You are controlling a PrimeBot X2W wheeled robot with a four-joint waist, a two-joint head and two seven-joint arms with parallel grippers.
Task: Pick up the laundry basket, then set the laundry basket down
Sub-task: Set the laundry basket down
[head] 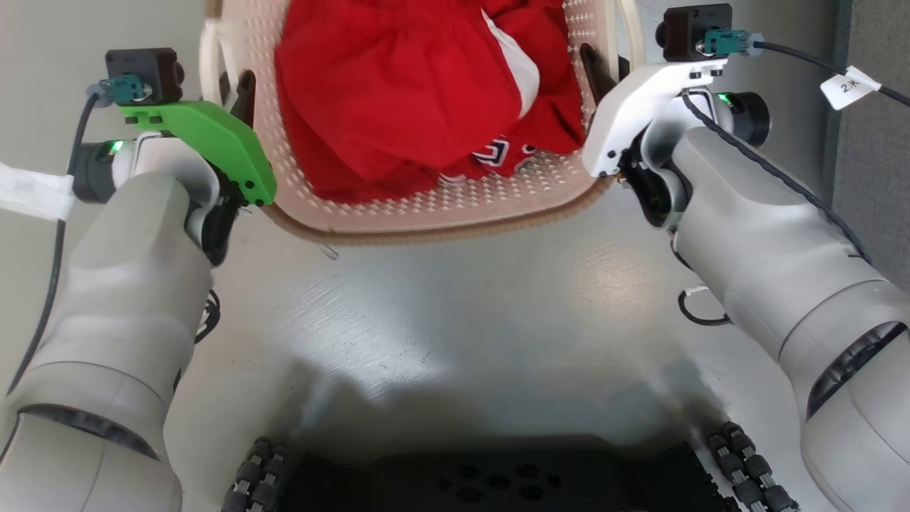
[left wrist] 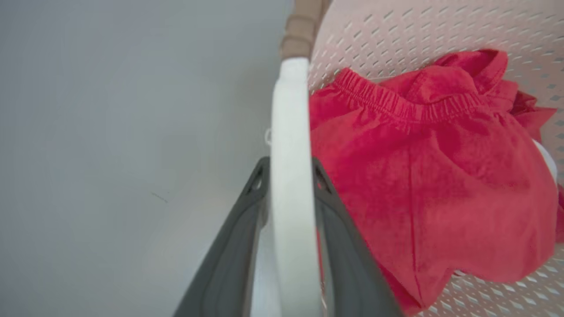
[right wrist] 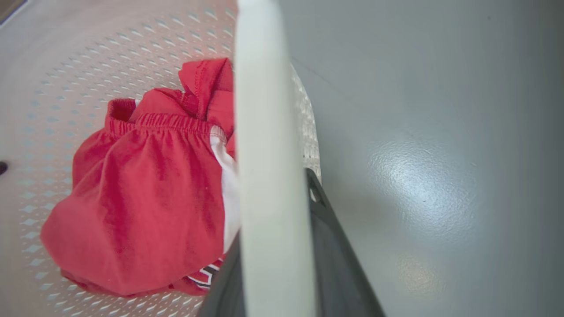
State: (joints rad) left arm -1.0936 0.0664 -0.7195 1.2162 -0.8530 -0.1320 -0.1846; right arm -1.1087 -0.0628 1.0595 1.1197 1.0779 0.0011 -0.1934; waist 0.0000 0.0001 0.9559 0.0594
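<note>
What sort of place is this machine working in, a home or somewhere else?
Probably a lab or workshop, not a home: a glossy grey floor, a tagged cable on the arm, and a laundry basket holding red clothes.

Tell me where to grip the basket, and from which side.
Take the two white loop handles, one per tool. The left handle and right handle stand off the basket as thin flat straps, so each tool comes from its own side, fingers straddling the strap, as the left tool and right tool do now.
</note>
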